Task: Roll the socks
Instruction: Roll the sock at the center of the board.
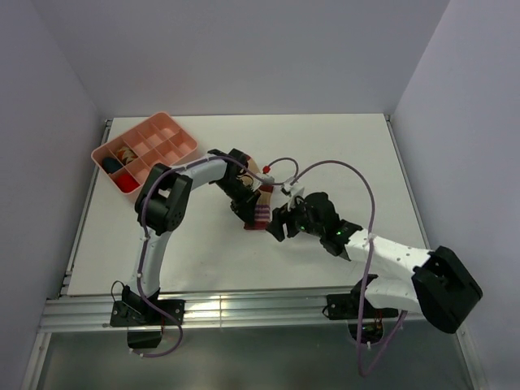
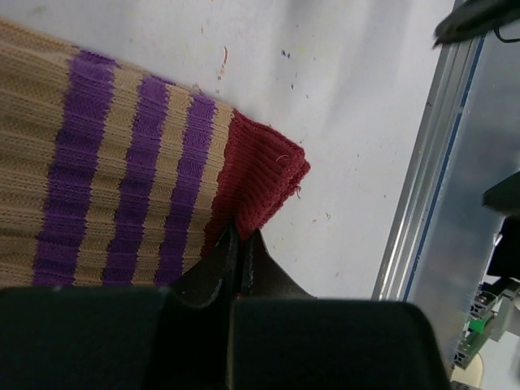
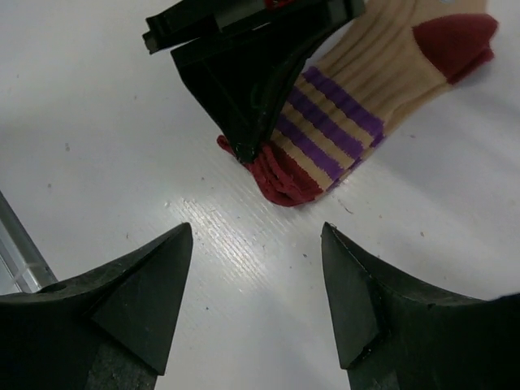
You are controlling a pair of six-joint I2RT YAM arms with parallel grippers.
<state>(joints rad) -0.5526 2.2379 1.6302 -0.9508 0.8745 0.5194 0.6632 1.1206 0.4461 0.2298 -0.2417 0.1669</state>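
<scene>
Striped sock (image 3: 366, 89) (tan, purple bands, dark red cuff and heel) lies flat near the middle of the table (image 1: 203, 252), well apart from the pink tray (image 1: 183, 134) at the far left corner. Left gripper (image 2: 241, 244) pinched tight on the edge of the red cuff, with fabric between its closed jaws. Right gripper (image 3: 256, 236) spread wide, holding nothing, just beside the cuff end and not touching it.
</scene>
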